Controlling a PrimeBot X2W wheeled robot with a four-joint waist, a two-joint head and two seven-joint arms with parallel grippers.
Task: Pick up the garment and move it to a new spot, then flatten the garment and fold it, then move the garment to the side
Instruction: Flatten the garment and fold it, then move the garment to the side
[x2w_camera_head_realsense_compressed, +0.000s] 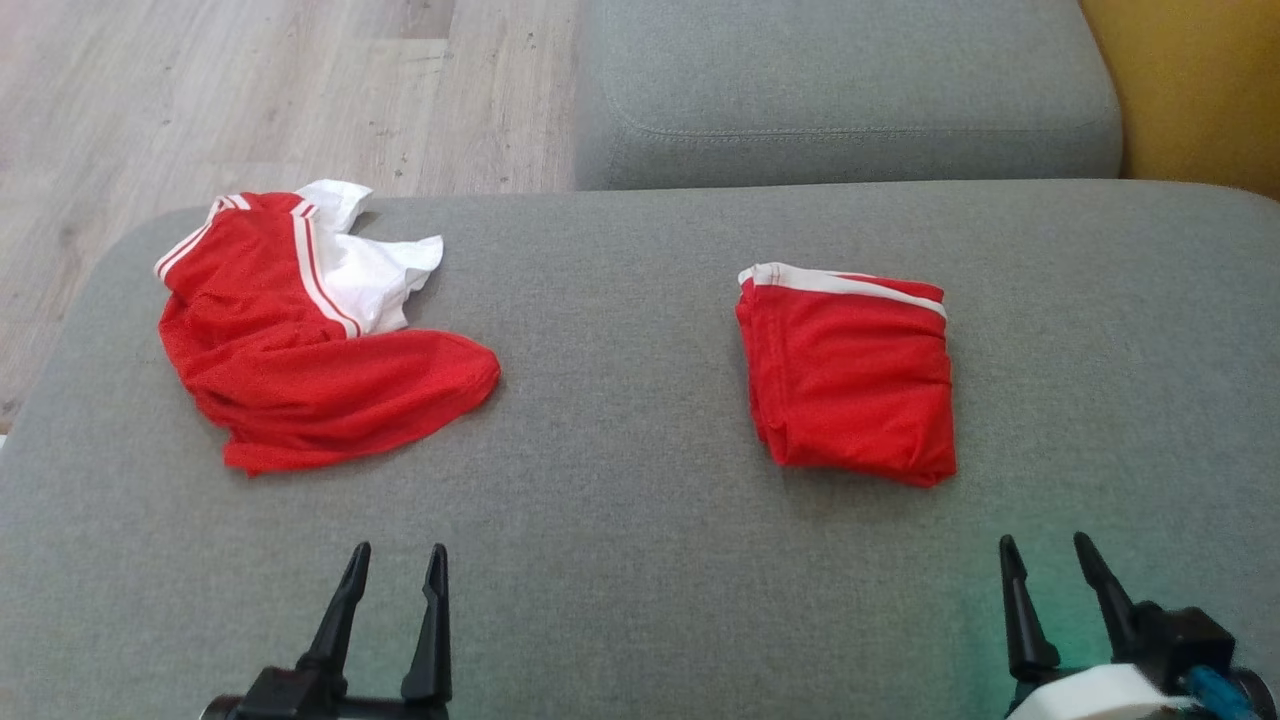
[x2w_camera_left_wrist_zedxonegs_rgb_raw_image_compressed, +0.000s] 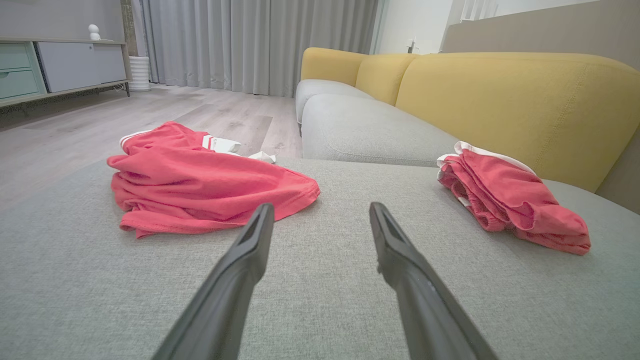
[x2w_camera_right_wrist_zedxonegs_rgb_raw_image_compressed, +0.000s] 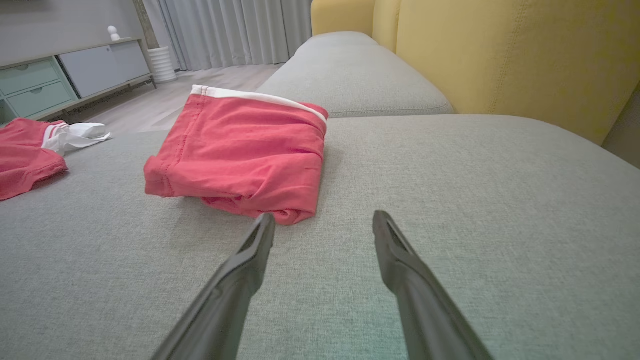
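Both tools released: my left gripper (x2w_camera_head_realsense_compressed: 400, 550) and right gripper (x2w_camera_head_realsense_compressed: 1045, 540) stand spread, holding nothing, low over the grey seat cushion (x2w_camera_head_realsense_compressed: 620, 520).

The folded red garment (x2w_camera_head_realsense_compressed: 850, 375) lies on the cushion's right half, just ahead of the right gripper, white band away from me. I judge it folded and set aside.

The crumpled red garment (x2w_camera_head_realsense_compressed: 300, 370) lies at the left, white cloth (x2w_camera_head_realsense_compressed: 375, 270) bunched against it. If it is next, I should pinch near a hem and lift it free before carrying.

Hazard: it sits close to the cushion edge above the wooden floor (x2w_camera_head_realsense_compressed: 200, 100).
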